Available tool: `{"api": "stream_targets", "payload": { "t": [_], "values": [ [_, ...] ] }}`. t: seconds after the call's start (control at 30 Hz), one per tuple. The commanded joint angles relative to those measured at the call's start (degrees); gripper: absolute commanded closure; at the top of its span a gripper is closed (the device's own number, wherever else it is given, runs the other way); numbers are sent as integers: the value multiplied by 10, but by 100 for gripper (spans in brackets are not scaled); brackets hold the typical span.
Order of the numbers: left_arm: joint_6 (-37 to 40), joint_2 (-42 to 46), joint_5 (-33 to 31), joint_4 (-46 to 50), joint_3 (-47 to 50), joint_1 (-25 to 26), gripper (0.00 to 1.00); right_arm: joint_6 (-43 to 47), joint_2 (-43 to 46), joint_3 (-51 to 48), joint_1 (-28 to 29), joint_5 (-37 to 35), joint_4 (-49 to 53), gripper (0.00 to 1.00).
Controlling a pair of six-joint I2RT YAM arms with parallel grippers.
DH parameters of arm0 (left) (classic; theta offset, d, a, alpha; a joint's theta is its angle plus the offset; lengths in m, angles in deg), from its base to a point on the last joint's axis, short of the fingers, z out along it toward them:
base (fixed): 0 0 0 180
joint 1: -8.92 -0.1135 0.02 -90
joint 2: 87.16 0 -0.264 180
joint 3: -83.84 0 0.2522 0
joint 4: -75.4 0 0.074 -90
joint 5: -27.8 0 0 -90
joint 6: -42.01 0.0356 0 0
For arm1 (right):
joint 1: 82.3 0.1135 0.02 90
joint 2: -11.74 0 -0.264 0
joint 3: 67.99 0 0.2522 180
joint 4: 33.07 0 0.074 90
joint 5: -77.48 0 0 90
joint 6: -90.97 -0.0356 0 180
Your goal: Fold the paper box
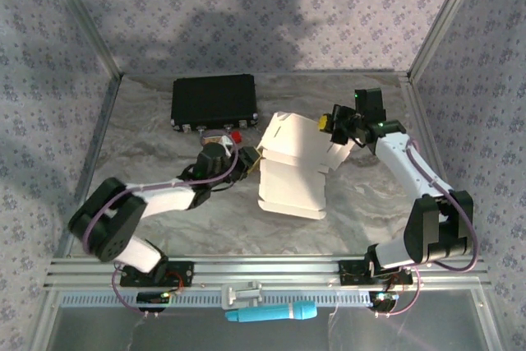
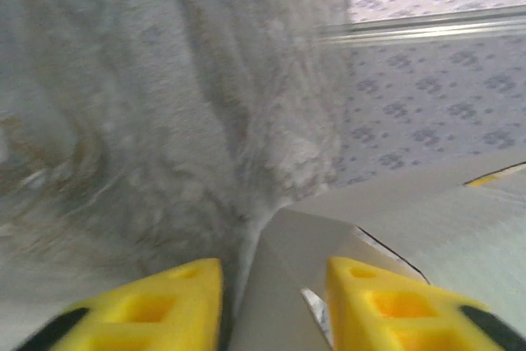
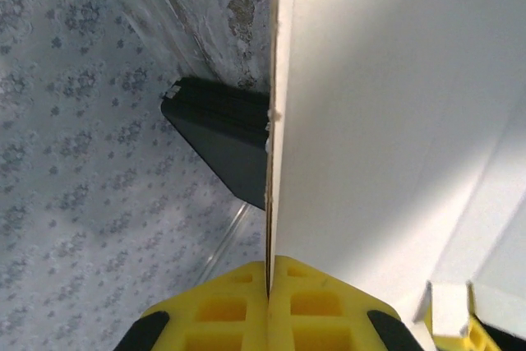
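- Teal pen-like tool (image 1: 271, 312) lying at near edge, below arm bases.
- Paper box (image 1: 292, 174) sitting mid-desk (image 1: 370, 211), part-folded, w/ flaps standing up at far end; black case (image 1: 212, 100) lying behind it, to the L.
- Right jaws pinching fully closed on box's far-R upright flap.
- Left jaws standing partway apart at box's L side, thin card corner btwn them, not clamped.

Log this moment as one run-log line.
stage: fold unfinished | paper box: partly folded, mid-table | left jaws: apart, box flap between them | right jaws: shut on box panel edge
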Motion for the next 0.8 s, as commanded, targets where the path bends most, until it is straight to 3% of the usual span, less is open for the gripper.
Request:
{"api": "stream_targets", "payload": {
  "t": [0.0, 0.23, 0.33, 0.53, 0.77],
  "values": [
    [82, 80, -34, 245, 5, -3, 52, 98, -18, 22, 14, -23, 24, 100],
    [133, 271, -65, 446, 60, -61, 51, 182, -40, 3, 73, -60, -45, 100],
    [173, 325, -63, 478, 67, -92, 53, 218, -53, 0, 102, -66, -82, 100],
    [262, 337, -48, 398, 100, -105, 61, 295, -67, -44, 128, -56, -166, 100],
    [364, 241, -39, 256, 95, -69, 64, 346, -75, -126, 125, -14, -284, 100]
  ]
}}
